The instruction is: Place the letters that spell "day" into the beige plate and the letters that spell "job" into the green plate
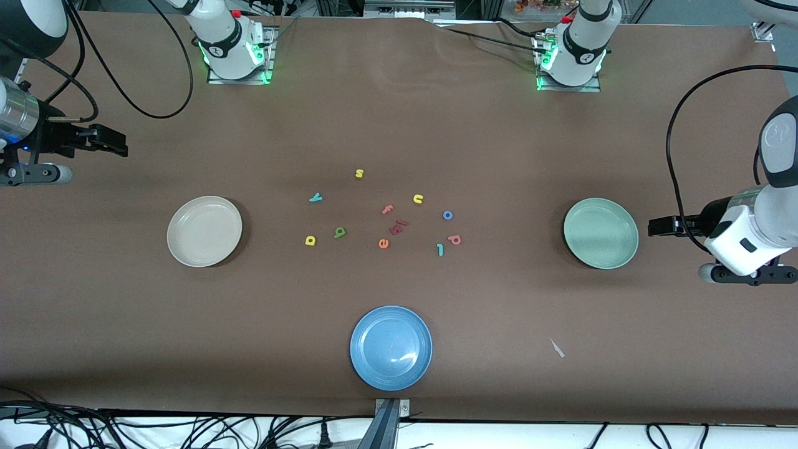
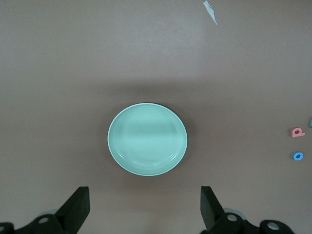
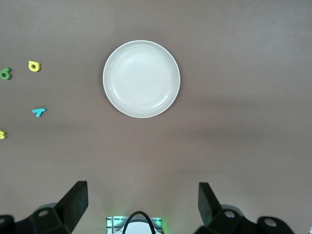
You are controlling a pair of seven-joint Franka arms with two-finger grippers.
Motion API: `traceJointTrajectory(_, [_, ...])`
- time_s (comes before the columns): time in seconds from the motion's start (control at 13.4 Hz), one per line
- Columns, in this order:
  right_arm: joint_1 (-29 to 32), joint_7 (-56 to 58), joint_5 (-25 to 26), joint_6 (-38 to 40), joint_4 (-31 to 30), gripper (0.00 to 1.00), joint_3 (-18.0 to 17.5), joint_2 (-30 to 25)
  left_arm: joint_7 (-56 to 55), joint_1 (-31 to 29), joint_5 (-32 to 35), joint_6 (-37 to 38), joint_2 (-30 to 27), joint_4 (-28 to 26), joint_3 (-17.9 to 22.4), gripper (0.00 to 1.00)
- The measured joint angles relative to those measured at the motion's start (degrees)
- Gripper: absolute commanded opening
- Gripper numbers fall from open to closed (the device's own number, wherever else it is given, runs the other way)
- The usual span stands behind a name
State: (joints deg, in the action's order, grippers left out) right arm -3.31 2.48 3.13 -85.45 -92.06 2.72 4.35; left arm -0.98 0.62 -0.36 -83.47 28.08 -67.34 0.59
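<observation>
Waiting open and empty at opposite worktop ends, the left hand [image 2: 144,207] and right hand [image 3: 141,204] had sorted nothing; next likely called for grasping the teal "y" [image 1: 316,198].

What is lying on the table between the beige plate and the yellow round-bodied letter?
Nothing: in the front view only bare brown table separates the beige plate from the yellow round-bodied letter. The right wrist view shows the same gap.
</observation>
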Motion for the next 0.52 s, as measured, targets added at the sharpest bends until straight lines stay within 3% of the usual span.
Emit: traceJointTrajectory(0.52, [-0.1, 0.0, 0.0, 0.0, 0.0, 1.00, -0.1, 0.0, -0.1, 1.9, 0.0, 0.0, 0.1, -0.5, -0.3, 1.00])
